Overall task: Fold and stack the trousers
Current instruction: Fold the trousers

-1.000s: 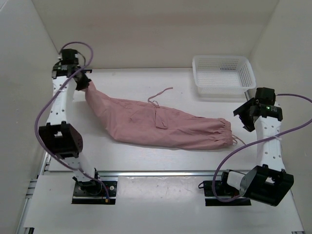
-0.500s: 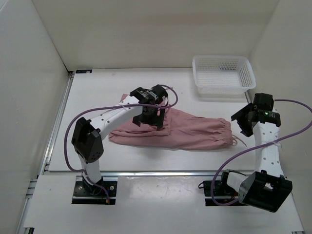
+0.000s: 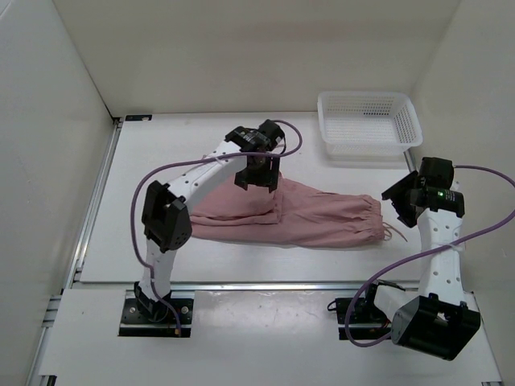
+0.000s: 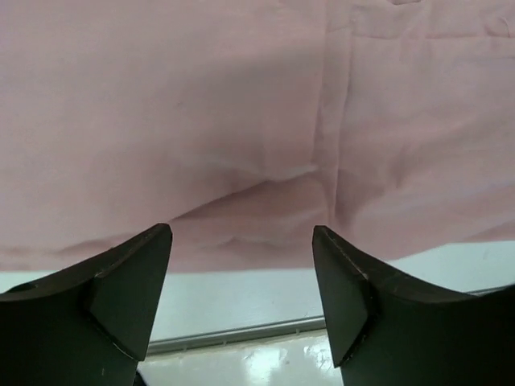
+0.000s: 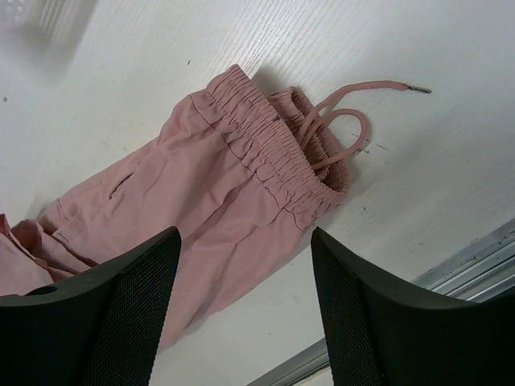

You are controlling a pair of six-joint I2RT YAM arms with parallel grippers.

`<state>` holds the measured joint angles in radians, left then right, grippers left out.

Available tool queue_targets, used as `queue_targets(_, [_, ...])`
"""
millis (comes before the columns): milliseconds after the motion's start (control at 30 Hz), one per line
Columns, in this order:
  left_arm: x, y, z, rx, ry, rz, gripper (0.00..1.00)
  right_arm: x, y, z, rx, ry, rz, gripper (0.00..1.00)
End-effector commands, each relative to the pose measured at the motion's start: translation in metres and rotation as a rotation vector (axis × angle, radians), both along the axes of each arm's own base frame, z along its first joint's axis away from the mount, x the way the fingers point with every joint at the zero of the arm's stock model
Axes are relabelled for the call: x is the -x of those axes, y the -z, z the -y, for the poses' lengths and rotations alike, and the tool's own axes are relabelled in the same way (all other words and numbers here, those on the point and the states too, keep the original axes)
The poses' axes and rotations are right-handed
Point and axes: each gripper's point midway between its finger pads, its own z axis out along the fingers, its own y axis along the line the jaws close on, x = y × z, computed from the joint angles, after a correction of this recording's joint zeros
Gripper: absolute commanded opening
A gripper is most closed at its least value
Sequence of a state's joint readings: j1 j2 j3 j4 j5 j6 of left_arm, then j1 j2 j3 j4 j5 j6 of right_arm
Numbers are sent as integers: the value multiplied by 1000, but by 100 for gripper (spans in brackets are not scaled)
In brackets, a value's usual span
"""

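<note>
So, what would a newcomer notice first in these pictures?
The dusty-pink trousers lie across the middle of the table, their left end doubled over. The left gripper hovers open over them, and the right gripper hangs open near the gathered waistband. A white basket stands at the far right corner.

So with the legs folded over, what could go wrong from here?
1. The left jaws stand open well above the doubled layer of the trousers. If they come back down low, they could drag the thin fabric and spoil the fold.
2. The drawstring cords trail loose past the waistband, near the open right jaws. They may snag, or be left hanging out of the next fold.
</note>
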<state>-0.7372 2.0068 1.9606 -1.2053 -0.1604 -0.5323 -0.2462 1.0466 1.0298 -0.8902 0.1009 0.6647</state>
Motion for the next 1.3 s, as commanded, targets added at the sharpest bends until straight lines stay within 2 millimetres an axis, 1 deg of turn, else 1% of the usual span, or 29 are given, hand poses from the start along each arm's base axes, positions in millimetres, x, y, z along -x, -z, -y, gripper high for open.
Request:
queue_targets(0, [-2, 10, 28, 75, 45, -53, 82, 0, -4, -3, 6, -30, 22, 71])
queue_targets(33, [-4, 10, 36, 81, 55, -45, 85, 2, -1, -3, 4, -30, 13, 71])
queue_targets(67, [-6, 24, 38, 58, 54, -71, 85, 2, -1, -3, 4, -30, 13, 71])
queue_targets(133, [-13, 30, 42, 47, 49, -69, 85, 2, -1, -5, -5, -37, 15, 71])
queue_targets(167, [-11, 43, 43, 36, 52, -98, 85, 2, -1, -5, -5, -37, 15, 71])
queue_targets(267, [-9, 54, 57, 47, 75, -106, 94, 1, 1, -7, -14, -52, 7, 71])
queue_targets(300, [-13, 60, 56, 29, 69, -100, 94, 1, 1, -7, -14, -52, 6, 71])
queue_targets(333, [-11, 60, 59, 20, 66, -90, 96, 1, 2, -7, -8, -61, 5, 71])
queue_targets(367, [-15, 64, 58, 6, 48, -83, 99, 0, 4, -7, -11, -61, -5, 71])
queue_targets(433, [-14, 74, 61, -12, 53, -89, 99, -2, 3, -6, -8, -61, 3, 71])
queue_targets(567, [-15, 96, 57, -58, 45, -108, 98, -2, 5, -8, -18, -66, -4, 72])
queue_targets(600, [-17, 96, 57, -62, 34, -103, 95, -2, 5, -8, -18, -66, -4, 72])
queue_targets(633, [-17, 100, 55, -75, 31, -103, 93, -2, 5, -8, -18, -66, -4, 72])
queue_targets(667, [-19, 100, 53, -85, 27, -93, 89, -2, 5, -8, -18, -66, -4, 72])
queue_targets(700, [-22, 104, 50, -104, 12, -85, 87, -2, 5, -8, -18, -66, -4, 72])
queue_targets(767, [-23, 104, 49, -111, 9, -79, 81, -5, 4, -7, -15, -66, 7, 72])
queue_targets(800, [-24, 104, 48, -117, 6, -72, 73, -5, 4, -7, -15, -66, 7, 72])
queue_targets(833, [-23, 109, 47, -125, 6, -81, 66, -5, 6, -9, -25, -71, 0, 72])
queue_targets(867, [-25, 107, 49, -119, 6, -75, 57, -5, 6, -9, -25, -71, 0, 72])
queue_targets(900, [-23, 107, 44, -140, 3, -79, 44, -5, 6, -9, -25, -71, 0, 72])
queue_targets(933, [-25, 104, 43, -147, 0, -69, 38, -5, 6, -9, -25, -71, 0, 72])
queue_targets(967, [-26, 93, 44, -129, -1, -52, 34, -5, 6, -9, -25, -71, 0, 72])
queue_targets(1033, [-27, 79, 38, -137, -9, -24, 26, -5, 4, -9, -17, -79, 7, 72])
queue_targets(1067, [-28, 62, 39, -111, -11, 1, 21, -5, 4, -9, -17, -79, 7, 72])
queue_targets(1133, [-24, 50, 34, -112, 11, 11, 13, -5, 4, -9, -17, -79, 7, 72])
queue_targets(1167, [-23, 39, 33, -97, 11, 26, 10, -5, 4, -9, -17, -79, 7, 72])
queue_targets(1200, [-24, 33, 26, -101, 11, 27, 10, -5, 4, -9, -17, -79, 7, 72])
queue_targets(1267, [-20, 26, 19, -119, 31, 32, 10, -5, 4, -9, -17, -79, 7, 72])
